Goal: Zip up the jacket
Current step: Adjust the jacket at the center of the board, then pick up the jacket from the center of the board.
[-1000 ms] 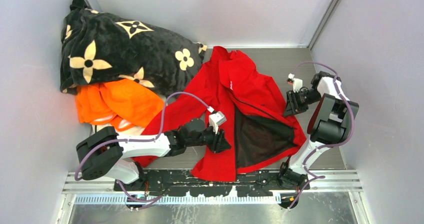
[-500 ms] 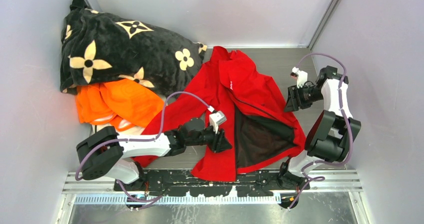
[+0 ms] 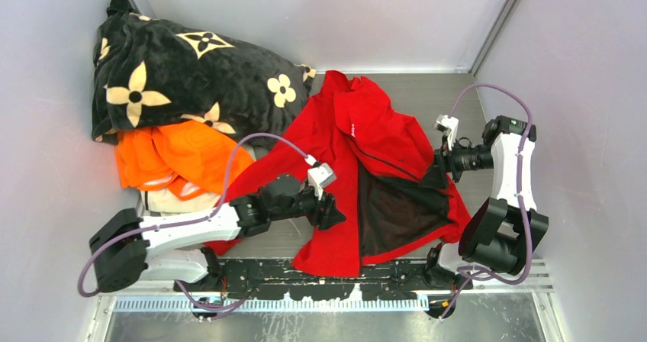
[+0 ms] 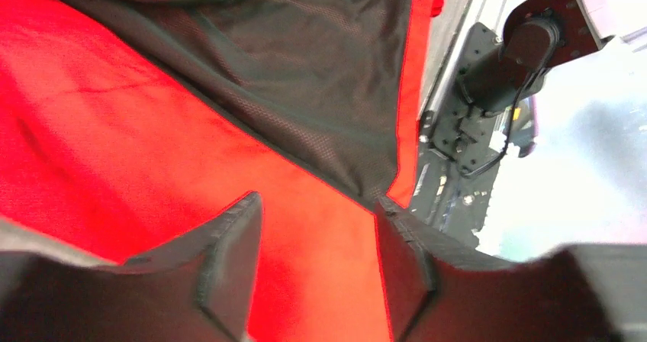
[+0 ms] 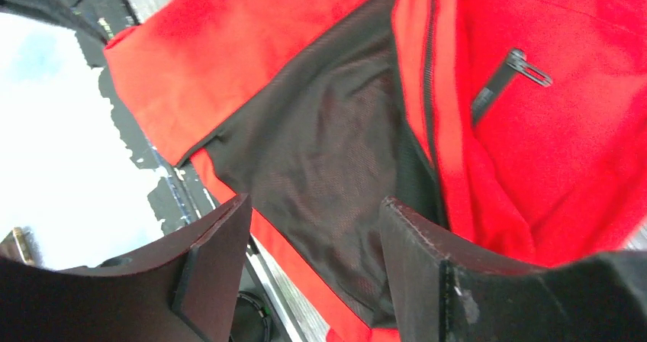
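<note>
I am watching the jacket (image 3: 381, 140) lying unzipped across the middle of the bench (image 3: 435, 90), collar pointing to 12 o'clock and hem to 6 o'clock, with one front panel falling open so the dark lining (image 3: 393, 204) is showing. My left end effector (image 3: 329, 214) is hovering over the red panel on the 9 o'clock side of that opening, fingers spread and pinching nothing. My right end effector (image 3: 441, 165) is sitting at the jacket's 3 o'clock edge, likewise spread and empty. The thin cloth is worrying me most: if either end effector closes on a panel rather than on the zip edge, it is probably gathering two layers, and any pull is dragging the whole garment instead of lining up the teeth. I am not making out the main slider or the hem pin in any view, so I am risking a blind grab. The pocket pull (image 5: 523, 63) is sitting close to the zip track (image 5: 429, 90) and is looking easy to mistake for the slider. Both arms are staying apart over the jacket, where they are not crowding each other. The left arm's cable (image 3: 263, 134) is looping near the orange garment (image 3: 183, 155) at 9 o'clock, where it could be snagging.
</note>
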Robot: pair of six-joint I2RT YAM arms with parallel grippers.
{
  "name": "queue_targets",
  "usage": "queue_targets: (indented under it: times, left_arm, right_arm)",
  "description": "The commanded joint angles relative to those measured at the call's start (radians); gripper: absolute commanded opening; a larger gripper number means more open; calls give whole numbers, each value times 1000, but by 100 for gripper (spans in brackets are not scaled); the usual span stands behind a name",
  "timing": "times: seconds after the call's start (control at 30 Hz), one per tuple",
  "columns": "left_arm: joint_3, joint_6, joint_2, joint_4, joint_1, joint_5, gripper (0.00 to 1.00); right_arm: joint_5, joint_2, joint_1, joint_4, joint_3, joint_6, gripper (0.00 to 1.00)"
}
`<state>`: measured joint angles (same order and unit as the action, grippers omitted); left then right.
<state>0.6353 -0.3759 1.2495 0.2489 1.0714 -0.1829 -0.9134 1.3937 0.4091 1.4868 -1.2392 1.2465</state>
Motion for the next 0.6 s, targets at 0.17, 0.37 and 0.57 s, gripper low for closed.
queue_targets:
  times: [0.17,0.37,0.57]
  left_arm:
    - [-51,89,-273,-97,-19,117,89]
    - [-88,122,-254,-47,-20,-65,85]
    - [-82,195,-171,-22,-19,-253,79]
  right_arm:
    - [-209,16,-8,190,37,278,84]
    - [-131,-58,-64,-102,104,-78,89]
    - [21,-151,-183,-322,181,-376,92]
